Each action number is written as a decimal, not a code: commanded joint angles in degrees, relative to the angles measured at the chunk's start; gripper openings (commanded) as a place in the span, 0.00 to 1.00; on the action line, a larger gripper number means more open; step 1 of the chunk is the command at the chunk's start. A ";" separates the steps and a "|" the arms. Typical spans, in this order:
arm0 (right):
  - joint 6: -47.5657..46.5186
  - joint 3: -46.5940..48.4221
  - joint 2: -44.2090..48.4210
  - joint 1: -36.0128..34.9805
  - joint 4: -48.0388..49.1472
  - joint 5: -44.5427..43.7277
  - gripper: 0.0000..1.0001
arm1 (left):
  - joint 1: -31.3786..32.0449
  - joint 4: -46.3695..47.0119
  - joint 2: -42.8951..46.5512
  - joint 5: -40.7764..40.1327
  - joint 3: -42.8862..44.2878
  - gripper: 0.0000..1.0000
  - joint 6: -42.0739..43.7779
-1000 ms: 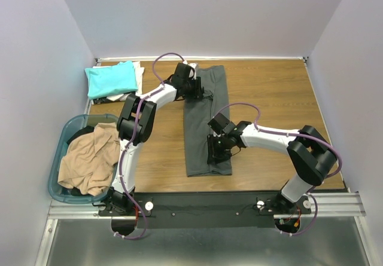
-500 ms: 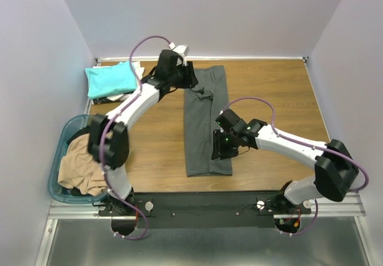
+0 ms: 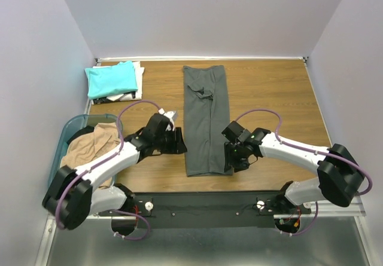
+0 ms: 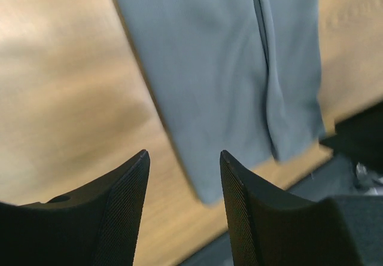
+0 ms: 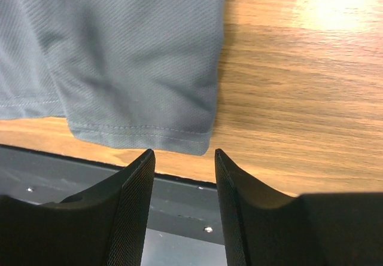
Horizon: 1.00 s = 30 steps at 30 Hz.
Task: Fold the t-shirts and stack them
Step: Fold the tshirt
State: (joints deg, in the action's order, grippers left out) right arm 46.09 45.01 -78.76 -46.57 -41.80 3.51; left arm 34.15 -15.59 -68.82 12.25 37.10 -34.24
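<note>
Two-sided setup: flanks dark grey t-shirt (image 3: 206,116), a long folded strip on the desk (image 3: 275,92), with left pincer (image 4: 183,153) and right pincer (image 5: 183,152), both parted, empty, beside its near corners, likely to fold the hem away

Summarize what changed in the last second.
Left tool swung from the far end of the grey shirt back to its near left edge, open, holding nothing. Right tool slid slightly toward the near right corner, open. Unchanged: grey shirt, teal shirt, tan shirt, basket.
</note>
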 commanded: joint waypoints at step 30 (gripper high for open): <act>0.32 -3.62 -4.12 -0.46 4.54 -4.47 0.33 | 12.77 0.82 -3.43 1.99 -8.36 0.57 -12.69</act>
State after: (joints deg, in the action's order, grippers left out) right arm 46.46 42.48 -82.63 -46.57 -37.78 0.30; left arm 45.23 -14.50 -71.22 13.80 29.19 -46.00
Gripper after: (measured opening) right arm 0.336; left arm 0.576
